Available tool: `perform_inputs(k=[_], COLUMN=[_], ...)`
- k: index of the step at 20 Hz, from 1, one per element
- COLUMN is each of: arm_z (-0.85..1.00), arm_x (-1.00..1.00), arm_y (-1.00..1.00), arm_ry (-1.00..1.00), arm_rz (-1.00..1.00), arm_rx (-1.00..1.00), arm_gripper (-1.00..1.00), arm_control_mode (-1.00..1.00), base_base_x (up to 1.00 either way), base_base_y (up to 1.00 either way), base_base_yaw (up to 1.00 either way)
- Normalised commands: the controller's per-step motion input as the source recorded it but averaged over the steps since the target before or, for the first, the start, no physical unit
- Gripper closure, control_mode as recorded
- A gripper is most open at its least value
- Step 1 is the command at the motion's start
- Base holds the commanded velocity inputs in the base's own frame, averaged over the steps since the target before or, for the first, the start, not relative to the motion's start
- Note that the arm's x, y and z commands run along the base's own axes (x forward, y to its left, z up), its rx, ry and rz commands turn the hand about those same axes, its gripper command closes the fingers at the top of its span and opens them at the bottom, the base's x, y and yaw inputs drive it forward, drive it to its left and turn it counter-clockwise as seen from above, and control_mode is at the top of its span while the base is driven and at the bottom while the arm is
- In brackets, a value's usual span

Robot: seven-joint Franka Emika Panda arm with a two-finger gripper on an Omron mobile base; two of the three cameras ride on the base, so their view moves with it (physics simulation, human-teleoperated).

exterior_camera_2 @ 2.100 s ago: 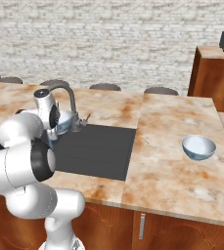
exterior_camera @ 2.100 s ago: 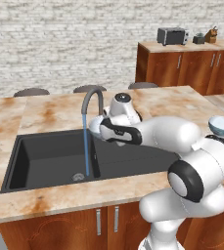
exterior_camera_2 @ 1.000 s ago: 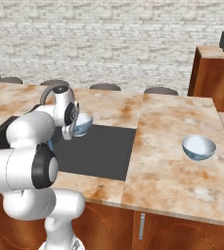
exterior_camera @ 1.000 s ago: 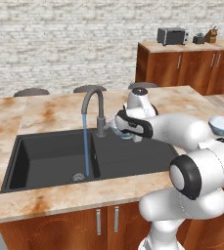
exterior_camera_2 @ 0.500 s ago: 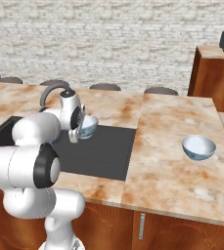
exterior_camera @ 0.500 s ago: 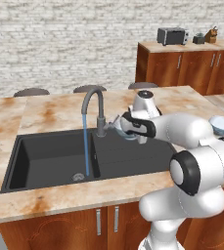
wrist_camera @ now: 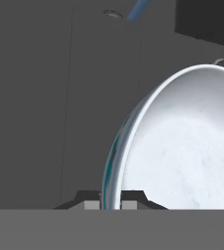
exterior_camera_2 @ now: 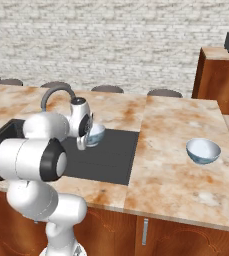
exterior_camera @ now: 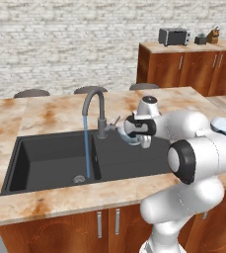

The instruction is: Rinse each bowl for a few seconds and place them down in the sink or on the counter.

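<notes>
One bowl (exterior_camera: 132,137) was held up in the air above the flat drainboard part of the sink (exterior_camera: 50,160), just right of the faucet (exterior_camera: 95,109). In the right base view the same bowl (exterior_camera_2: 95,135) showed nearly upright beside the white hand, its hollow facing up. The gripper (exterior_camera: 140,140) was clamped on this bowl's rim: in the hand view the two fingertips (wrist_camera: 128,200) sat close together at the bottom with the thin edge of the bowl (wrist_camera: 182,146) rising between them, white inside to the right and bluish pattern on the outside to the left. The bowl did not touch the drainboard below it, as far as the base views showed.

Water (exterior_camera: 87,148) ran in a thin blue stream from the faucet spout down into the deep basin, to the left of the held bowl and apart from it.

The second bowl (exterior_camera_2: 203,150) stood upright on the counter (exterior_camera_2: 176,170), well to the right of the sink and well apart from the gripper. In the left base view it (exterior_camera: 224,126) peeked out behind the arm's elbow.

On the far wooden cabinet (exterior_camera: 183,66) stood a toaster (exterior_camera: 173,35).
</notes>
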Motion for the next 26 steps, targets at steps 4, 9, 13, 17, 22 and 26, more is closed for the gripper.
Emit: perform_inputs(k=[4, 9, 13, 17, 22, 26], arm_z=[-0.29, -0.26, -0.24, -0.23, -0.25, -0.44], arm_x=[0.19, 0.20, 0.16, 0.03, 0.00, -0.01], arm_y=[-0.16, -0.12, -0.02, -0.02, -0.01, 0.02], arm_ry=[0.11, 0.07, 0.00, -0.07, -0.15, -0.09], arm_rz=[-0.01, 0.00, 0.00, 0.01, 0.01, 0.01], arm_rx=[0.02, 0.01, 0.00, 0.00, 0.00, 0.00], arm_gripper=[1.00, 1.00, 1.00, 1.00, 1.00, 1.00], arm_control_mode=[-1.00, -1.00, -1.00, -1.00, -1.00, -1.00], base_base_x=[0.00, 0.00, 0.00, 0.00, 0.00, 0.00], base_base_y=[0.00, 0.00, 0.00, 0.00, 0.00, 0.00], base_base_yaw=[0.00, 0.00, 0.00, 0.00, 0.00, 0.00])
